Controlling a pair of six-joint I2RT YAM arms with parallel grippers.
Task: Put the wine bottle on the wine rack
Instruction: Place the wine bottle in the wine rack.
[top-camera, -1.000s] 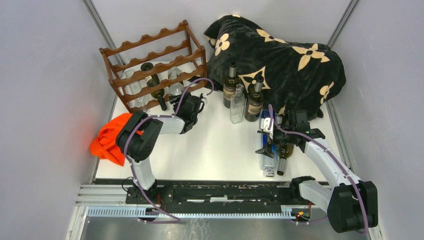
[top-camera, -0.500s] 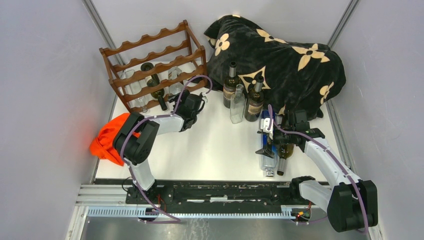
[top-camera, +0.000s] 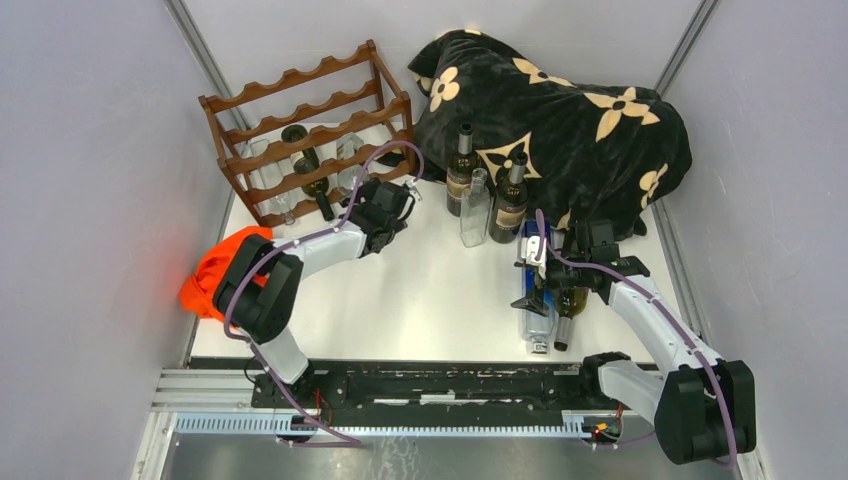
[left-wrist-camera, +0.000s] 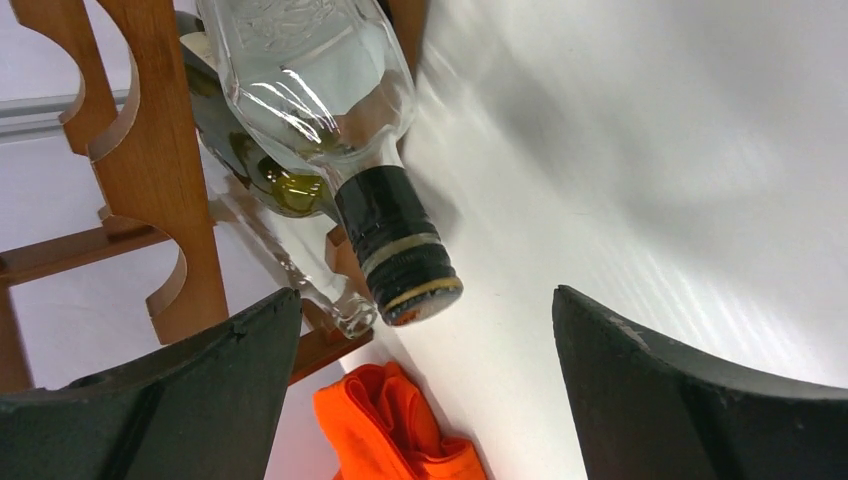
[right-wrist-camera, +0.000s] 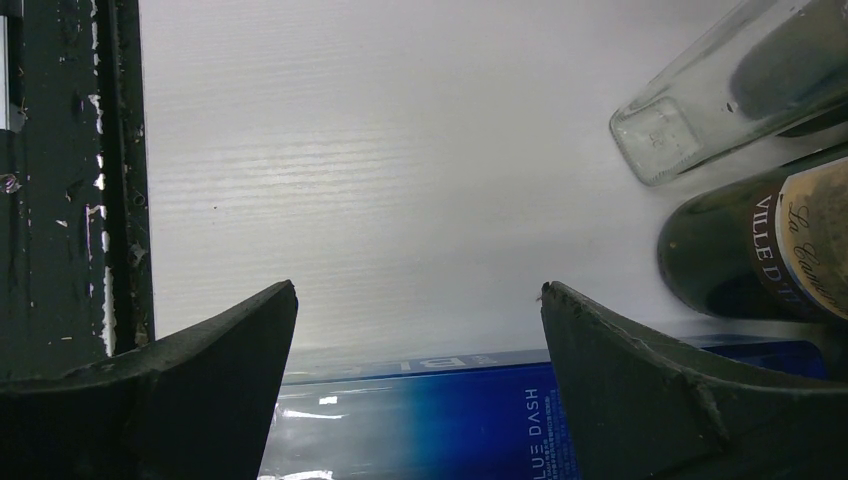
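When you look down from above, the brown wooden wine rack (top-camera: 318, 128) stands at the far left of the white desk (top-camera: 430, 300). Three racked bottles (top-camera: 303, 160) lie on it, two clear and one dark. That view also shows three standing bottles (top-camera: 475, 212) in front of a black blanket (top-camera: 570, 110) with pale flowers. It shows two lying bottles (top-camera: 537, 318) on the right side of the desk and an orange cloth (top-camera: 212, 285) at the left edge. That makes eight bottles, one rack, one blanket and one cloth. Only the left wrist camera shows the wine bottle (left-wrist-camera: 320, 80) up close: it is clear with a black cap (left-wrist-camera: 400, 240). It lies on its side in the rack, and its neck pokes out at the front. The left fingers (left-wrist-camera: 200, 390) are spread wide just in front of the cap, not touching it and holding nothing. Behind that bottle you can see a dark green bottle (left-wrist-camera: 265, 175) and the neck of another clear one. The right wrist camera and the top view both show the blue label (right-wrist-camera: 450, 420) on a clear lying bottle. The right fingers (right-wrist-camera: 180, 380) above it are spread wide too and grip nothing. Nearby are a dark labelled bottle (right-wrist-camera: 750, 250) and a square glass bottom (right-wrist-camera: 660, 135).
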